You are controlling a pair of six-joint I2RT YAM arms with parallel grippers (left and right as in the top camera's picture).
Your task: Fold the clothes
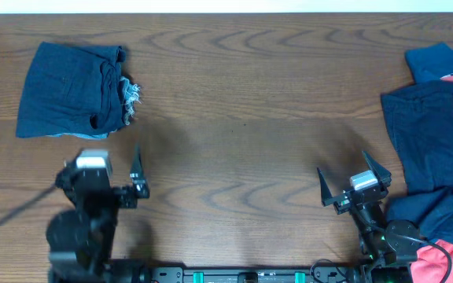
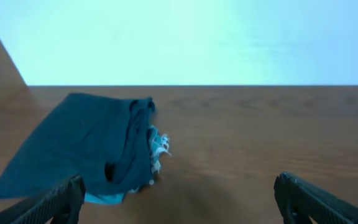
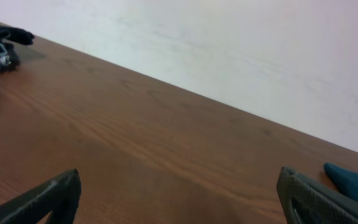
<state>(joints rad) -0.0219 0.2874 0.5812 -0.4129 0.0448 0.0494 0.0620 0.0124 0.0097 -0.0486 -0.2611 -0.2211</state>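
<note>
A folded stack of clothes lies at the table's far left: dark-navy shorts on top, with frayed light-blue denim showing at its right edge. In the left wrist view the stack sits ahead and to the left. An unfolded heap of clothes in dark navy, blue and coral-red covers the right edge. My left gripper hangs open just in front of the folded stack, holding nothing. My right gripper is open over bare wood, left of the heap and apart from it.
The wooden table spans the whole view, with a pale wall beyond its far edge. A blue garment's corner shows at the right of the right wrist view. A black cable trails off near the left arm's base.
</note>
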